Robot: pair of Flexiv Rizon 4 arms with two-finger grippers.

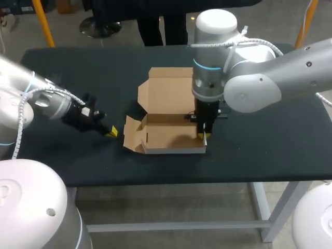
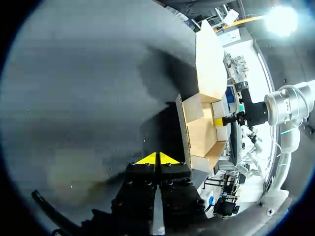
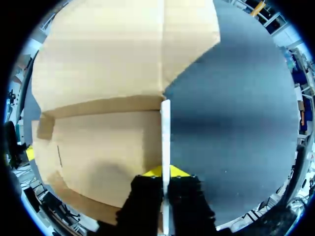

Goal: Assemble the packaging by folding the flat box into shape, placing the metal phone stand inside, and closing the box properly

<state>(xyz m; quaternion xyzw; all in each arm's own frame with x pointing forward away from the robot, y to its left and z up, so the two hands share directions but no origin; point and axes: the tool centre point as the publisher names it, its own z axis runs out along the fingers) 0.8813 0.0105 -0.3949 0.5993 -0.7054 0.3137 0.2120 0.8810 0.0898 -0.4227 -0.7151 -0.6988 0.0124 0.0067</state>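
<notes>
The half-folded brown cardboard box (image 1: pixel 168 129) lies mid-way on the dark table (image 1: pixel 270 145), long axis left to right, its right end wall pinched by the right claw (image 1: pixel 204 136), while the left claw (image 1: pixel 112 133), tips pressed together, sits nearest the splayed left flap (image 1: pixel 132 136).

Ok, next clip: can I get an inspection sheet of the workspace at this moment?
Surface: dark table, bare around the box.
Job's things: cardboard box mid-table, tray formed, lid open, left flap splayed outward; metal phone stand not seen in any view.
Clutter: nothing seen.
Grippers: right gripper shut on the box's right wall; left gripper shut, empty, just beside the left flap.
Cables: white corrugated hose on the left arm, another on the right arm.
Surroundings: nothing seen reaching over the table.
</notes>
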